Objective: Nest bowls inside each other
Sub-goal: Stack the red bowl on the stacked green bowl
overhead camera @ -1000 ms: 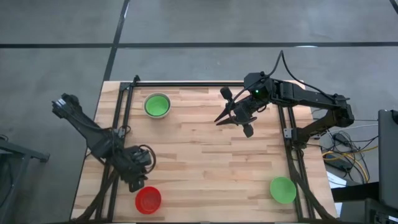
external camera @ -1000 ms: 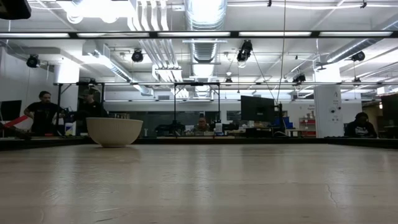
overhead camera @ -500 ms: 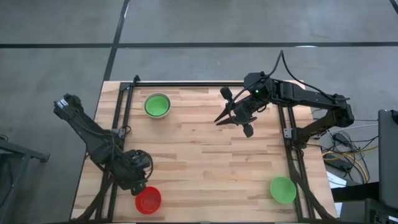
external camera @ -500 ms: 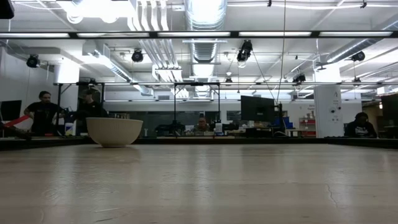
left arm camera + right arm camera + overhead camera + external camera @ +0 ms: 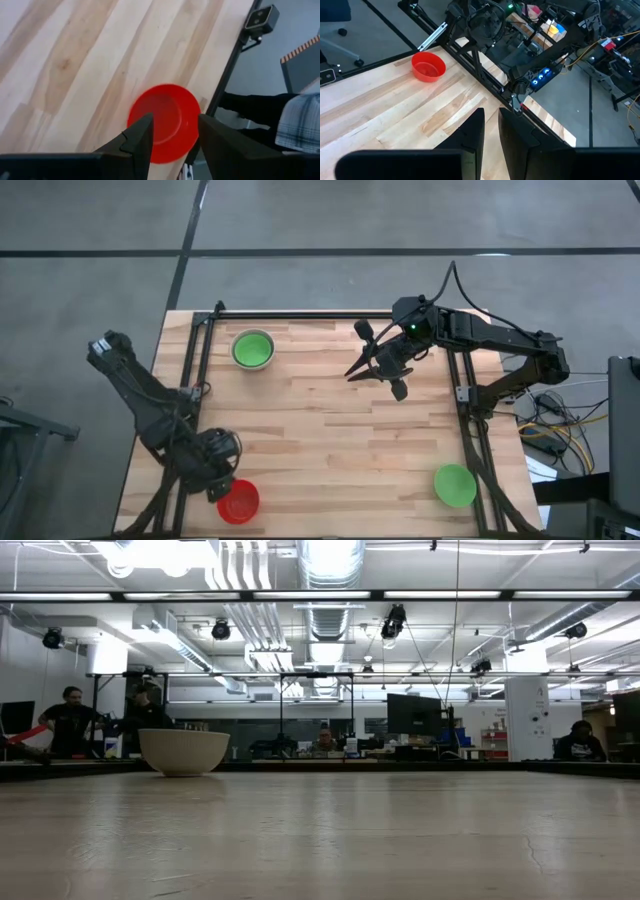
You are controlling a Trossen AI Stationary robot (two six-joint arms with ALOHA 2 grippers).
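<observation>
Since a second ago, the left gripper (image 5: 222, 488) has slid toward the table's near left corner and now hangs over the rim of the red bowl (image 5: 239, 501); the right arm has not moved. From its wrist camera, the left gripper's two dark fingers (image 5: 140, 136) stand partly open, holding nothing, with the red bowl framed between them. To pick it up well, one finger should probably drop inside the rim and the other outside, pinching the wall squarely so the light plastic does not tip or skate away. Across the table, the right gripper (image 5: 352, 373) waits above the far middle, fingers nearly together and empty. A green-lined pale bowl (image 5: 253, 349) sits far left; another green bowl (image 5: 455, 485) sits near right.
</observation>
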